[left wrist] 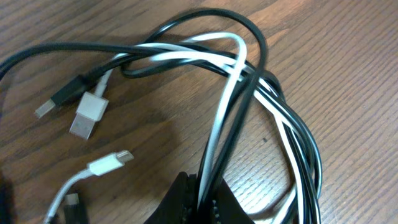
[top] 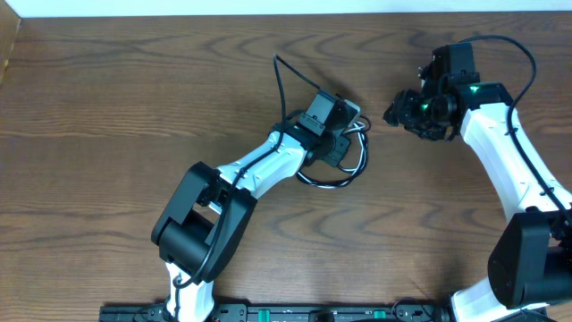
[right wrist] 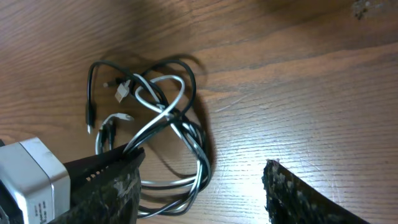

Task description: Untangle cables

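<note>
At the near edge of the wooden table (top: 107,107), well short of the cables (left wrist: 245,71), a black rail (top: 268,313) carries both arm bases. From there the left arm reaches out to the cables. The left gripper (left wrist: 199,202) is clamped tight on them: a white cord and a black cord run side by side into its closed fingertips.

Left of that grip lie the loose ends. A dark plug (left wrist: 73,200) sits lowest. Above it is a small white plug (left wrist: 112,162), then a white USB plug (left wrist: 87,115) and a black USB plug (left wrist: 62,98) close together. Beyond the grip the cords cross in a knot, and a loop of black and white strands sweeps round to the right, flat on the wood.

A white box (right wrist: 31,174) on the left wrist sits over the far side of the cables. It bears a small printed label, too fine to read.

The right gripper (top: 393,112) hovers to the right of the cables. Its fingers stand wide apart with nothing between them. In the right wrist view one finger overlaps the loop, and I cannot tell whether it touches.

A green light (top: 472,88) glows on the right wrist. A single black strand (top: 279,76) loops from the left wrist back along the left arm, and on the far side a white strip (top: 268,7) runs along the table's edge.
</note>
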Tool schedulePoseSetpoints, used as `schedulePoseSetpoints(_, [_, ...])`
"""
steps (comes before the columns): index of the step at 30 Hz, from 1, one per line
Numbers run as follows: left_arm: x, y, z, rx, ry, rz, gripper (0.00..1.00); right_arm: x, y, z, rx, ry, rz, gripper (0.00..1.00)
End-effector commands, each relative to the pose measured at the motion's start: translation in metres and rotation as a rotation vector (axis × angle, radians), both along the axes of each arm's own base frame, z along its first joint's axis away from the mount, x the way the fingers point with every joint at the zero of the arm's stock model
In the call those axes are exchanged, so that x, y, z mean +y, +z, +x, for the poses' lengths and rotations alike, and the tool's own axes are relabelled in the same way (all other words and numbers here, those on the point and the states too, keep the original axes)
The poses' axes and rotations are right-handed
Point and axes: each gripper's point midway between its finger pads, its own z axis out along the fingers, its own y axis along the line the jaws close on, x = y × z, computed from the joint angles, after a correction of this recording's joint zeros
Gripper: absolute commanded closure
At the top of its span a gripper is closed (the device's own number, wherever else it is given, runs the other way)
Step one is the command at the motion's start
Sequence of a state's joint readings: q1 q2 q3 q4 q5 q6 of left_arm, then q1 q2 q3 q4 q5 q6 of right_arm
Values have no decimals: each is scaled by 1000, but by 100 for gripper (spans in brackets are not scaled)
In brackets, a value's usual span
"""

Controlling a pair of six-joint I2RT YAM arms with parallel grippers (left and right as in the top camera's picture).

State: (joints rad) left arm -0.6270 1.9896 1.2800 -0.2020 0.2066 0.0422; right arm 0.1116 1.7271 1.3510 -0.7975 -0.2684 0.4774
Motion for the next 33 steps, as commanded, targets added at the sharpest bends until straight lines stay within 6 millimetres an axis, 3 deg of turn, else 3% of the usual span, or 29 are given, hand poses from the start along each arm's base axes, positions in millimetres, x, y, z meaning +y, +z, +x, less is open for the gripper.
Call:
schedulePoseSetpoints(1, [0,27,11,-57,12,-28,93,4,1,-2,-9,24,-9,40])
schedulePoseSetpoints(6, [9,89,20,-101,136,-153,93,11,-5,-8,3,60,-10,41])
schedulePoseSetpoints(10, [18,130,19,-112,220,-245,92,36,1,-10,-45,206,36,42])
schedulePoseSetpoints(14, [16,161,6,-120,186,-311,93,67,9,-10,-116,330,69,35])
schedulePoseSetpoints(18, [19,171,1,-121,194,-318,93,77,13,-7,-146,350,73,34])
schedulePoseSetpoints(25, [22,166,-3,-101,196,-302,93,92,23,-5,-179,381,157,37])
schedulePoseSetpoints(28, [23,166,-2,-106,203,-298,93,98,28,-3,-199,397,191,34])
schedulePoseSetpoints(33, [22,169,-1,-114,203,-306,93,95,20,-7,-166,384,167,36])
